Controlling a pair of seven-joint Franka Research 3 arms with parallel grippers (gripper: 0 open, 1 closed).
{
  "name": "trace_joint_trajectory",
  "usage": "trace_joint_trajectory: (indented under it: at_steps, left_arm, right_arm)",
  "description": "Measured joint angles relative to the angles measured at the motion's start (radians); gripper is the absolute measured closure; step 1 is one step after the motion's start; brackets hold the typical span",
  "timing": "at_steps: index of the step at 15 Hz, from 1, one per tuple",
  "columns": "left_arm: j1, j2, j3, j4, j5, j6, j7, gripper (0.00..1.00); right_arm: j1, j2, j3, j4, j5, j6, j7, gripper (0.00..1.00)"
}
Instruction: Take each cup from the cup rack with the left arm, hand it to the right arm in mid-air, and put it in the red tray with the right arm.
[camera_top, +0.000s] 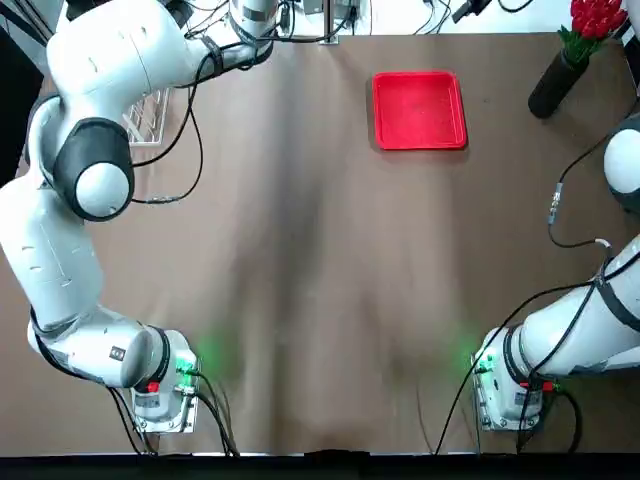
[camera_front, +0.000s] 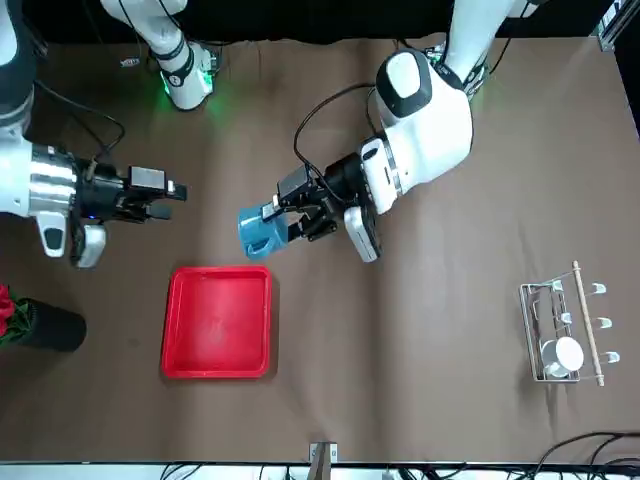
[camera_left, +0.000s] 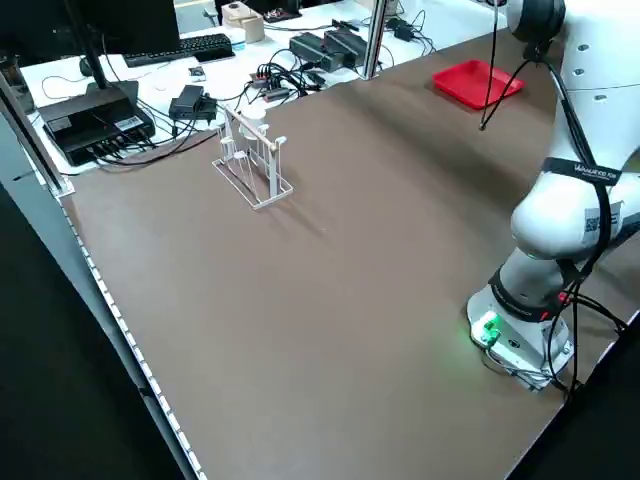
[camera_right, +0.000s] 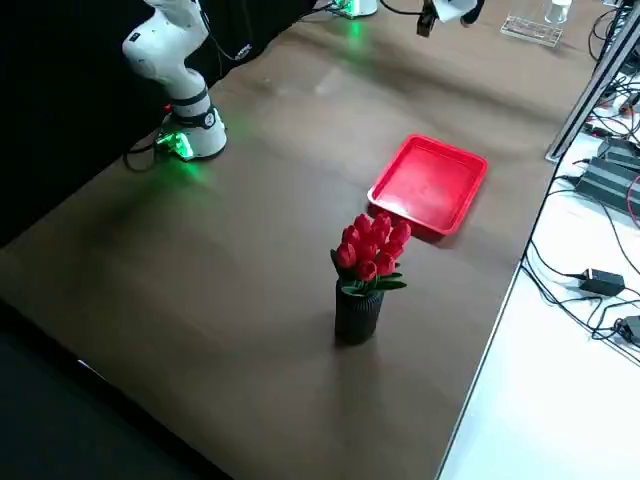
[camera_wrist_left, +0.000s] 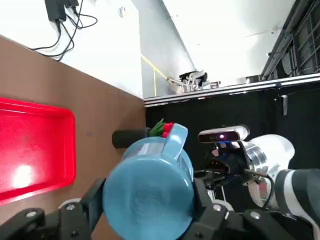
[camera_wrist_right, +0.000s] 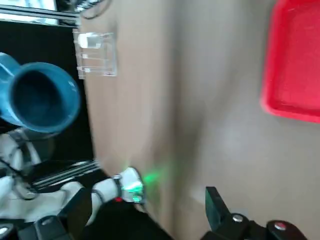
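Note:
My left gripper (camera_front: 291, 222) is shut on the blue cup (camera_front: 261, 233) and holds it sideways in the air, handle outward. In the left wrist view the cup (camera_wrist_left: 148, 192) sits bottom-on between both fingers (camera_wrist_left: 96, 199). My right gripper (camera_front: 168, 200) is open, level with the cup and a gap away from it; its wrist view looks into the cup's mouth (camera_wrist_right: 42, 97). The red tray (camera_front: 220, 320) lies flat below and between them, with nothing in it. The white cup (camera_front: 566, 354) hangs on the cup rack (camera_front: 564, 322).
A black vase with red flowers (camera_top: 568, 62) stands beside the tray (camera_top: 419, 110), toward my right side. The rack (camera_left: 255, 162) stands near the far left table edge, with cables and electronics behind it. Bare brown table (camera_top: 330, 290) lies between the arm bases.

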Motion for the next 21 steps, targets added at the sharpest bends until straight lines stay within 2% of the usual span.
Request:
trace_joint_trajectory:
  at_steps: [5,6,9,14,17,19,21]
  left_arm:
    - [-0.001,0.003,0.0,0.0,0.0,0.0,0.0,0.26]
    - [-0.001,0.006,0.0,0.0,0.0,0.0,0.0,0.26]
    - [-0.001,0.009,0.0,0.0,0.0,0.0,0.0,0.26]
    - [-0.001,0.01,0.0,0.0,0.0,0.0,0.0,0.26]
    - [-0.001,0.01,0.0,0.0,0.0,0.0,0.0,0.26]
    - [-0.001,0.01,0.0,0.0,0.0,0.0,0.0,0.26]
    - [-0.001,0.011,0.0,0.0,0.0,0.0,0.0,0.26]
  right_arm:
    - [0.023,0.069,0.001,-0.001,0.238,0.015,-0.006,0.0]
    - [0.023,0.101,0.0,-0.001,0.343,0.015,-0.02,0.0]
    - [0.02,0.13,-0.005,-0.001,0.43,0.015,-0.055,0.0]
    - [0.018,0.131,-0.007,0.004,0.63,-0.015,-0.125,0.03]
    - [0.02,0.135,-0.006,0.004,0.71,-0.017,-0.133,0.1]
    - [0.024,0.149,-0.005,0.003,0.747,-0.019,-0.157,0.3]
    - [0.03,0.169,-0.003,0.002,0.765,-0.02,-0.201,0.34]
